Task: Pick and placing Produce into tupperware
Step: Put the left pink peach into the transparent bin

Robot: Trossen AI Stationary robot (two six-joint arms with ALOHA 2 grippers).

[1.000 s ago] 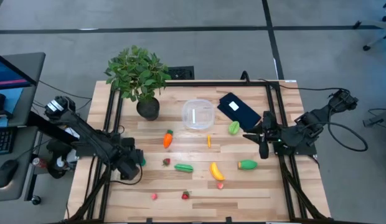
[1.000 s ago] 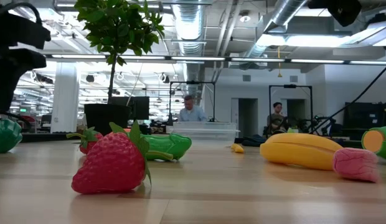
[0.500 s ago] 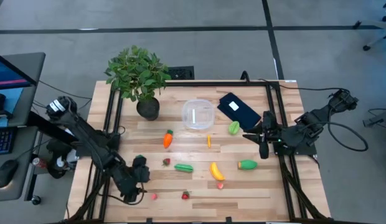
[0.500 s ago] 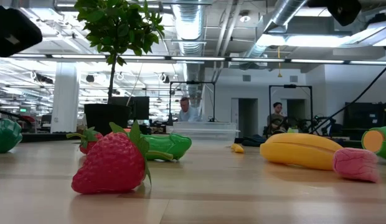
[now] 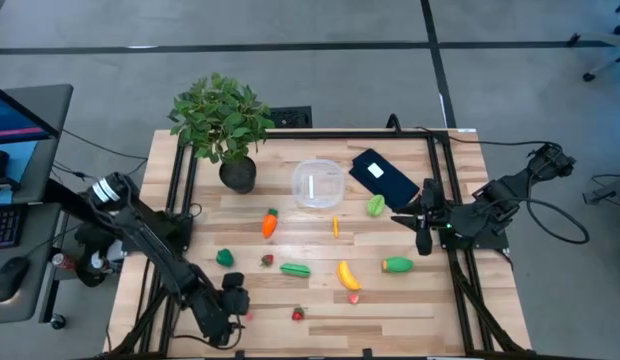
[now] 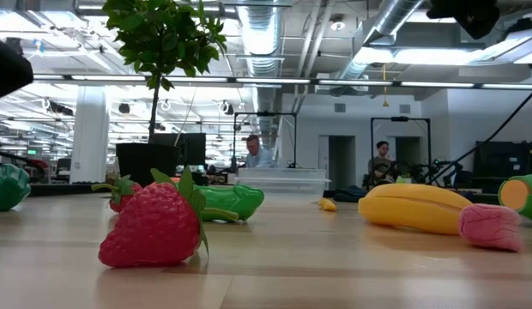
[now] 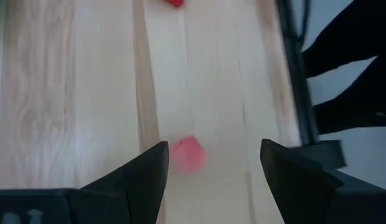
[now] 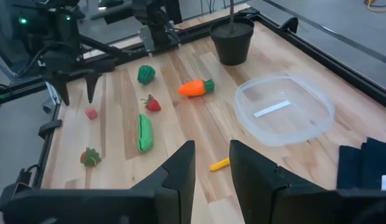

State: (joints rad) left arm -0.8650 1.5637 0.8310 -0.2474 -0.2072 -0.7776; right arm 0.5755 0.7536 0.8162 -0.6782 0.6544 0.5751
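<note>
Nothing's in the tupperware (image 5: 318, 185) yet, all the produce still sits on the table. My left gripper (image 5: 235, 312) hangs open over a pink piece (image 7: 188, 154) at the near left edge; my right gripper (image 5: 422, 233), empty and slightly parted, waits far right.

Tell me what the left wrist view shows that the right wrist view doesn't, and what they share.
Only the left wrist view shows the left gripper from close up, fingers open, with a small pink-red piece between them on the wood. Only the right wrist view shows the clear tupperware, empty, the carrot, the plant pot and the right gripper. Both share that pink-red piece, the table and the left gripper.
</note>
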